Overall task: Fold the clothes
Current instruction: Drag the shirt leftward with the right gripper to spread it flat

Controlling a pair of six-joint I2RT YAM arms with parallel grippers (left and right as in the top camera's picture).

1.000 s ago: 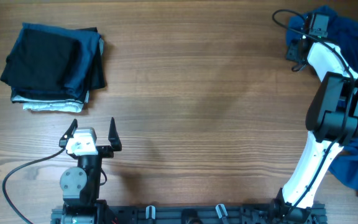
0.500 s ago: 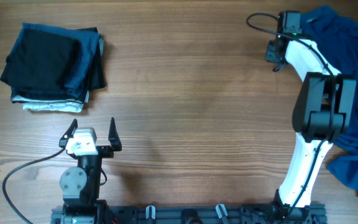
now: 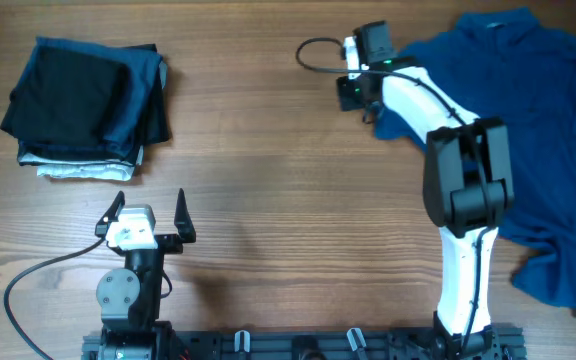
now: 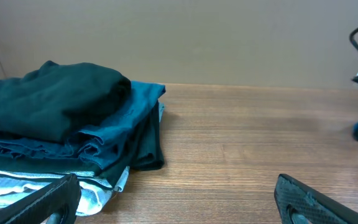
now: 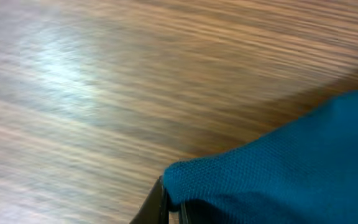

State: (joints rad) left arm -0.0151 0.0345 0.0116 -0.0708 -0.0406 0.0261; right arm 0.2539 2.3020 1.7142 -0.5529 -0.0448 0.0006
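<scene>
Shows right claw [image 3: 364,102] clamped shut on blue T-shirt [image 3: 538,130] near bench's far edge, cloth spread rightward; left claw [image 3: 148,208] wide open, empty.

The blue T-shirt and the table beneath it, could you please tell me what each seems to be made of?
Blue T-shirt: soft knit fabric, possibly cotton jersey, matte. The right wrist view shows a fine knit texture, and it lies in loose folds.
Table: wood or wood-look laminate, smooth and slightly glossy. Grain lines run across it, with a pale glare patch.
</scene>
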